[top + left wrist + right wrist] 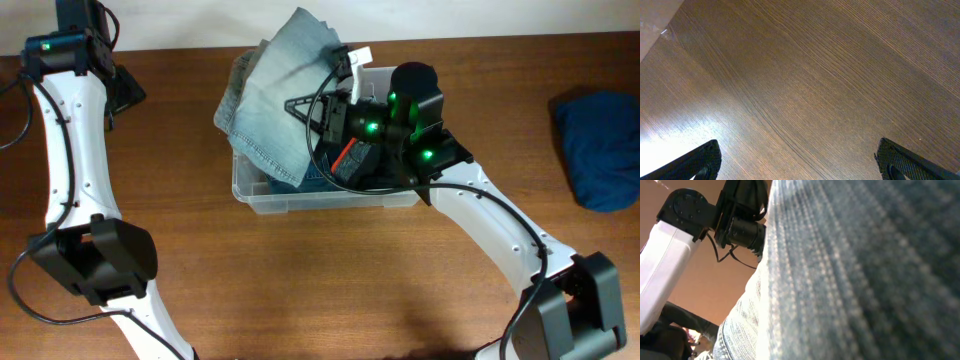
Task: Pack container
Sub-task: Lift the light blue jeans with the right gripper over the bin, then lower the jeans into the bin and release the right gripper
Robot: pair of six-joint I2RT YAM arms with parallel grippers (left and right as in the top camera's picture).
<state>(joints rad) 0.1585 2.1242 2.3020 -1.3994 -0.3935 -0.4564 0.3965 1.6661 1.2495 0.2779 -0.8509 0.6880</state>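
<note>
The clear plastic container (330,203) sits at the table's middle. A light blue denim garment (280,95) drapes over its left and back rim, partly raised. My right gripper (306,108) hangs over the container and is shut on the denim. In the right wrist view the denim (855,275) fills most of the frame and hides the fingers. My left gripper (125,90) is at the far left, well away from the container. In the left wrist view the left gripper (800,162) is open over bare wood, with only its fingertips (702,160) showing.
A folded dark blue garment (600,150) lies at the table's right edge. The left arm's white link (70,140) runs down the left side, and the right arm's white link (500,225) crosses the front right. A pale wall borders the table at the back.
</note>
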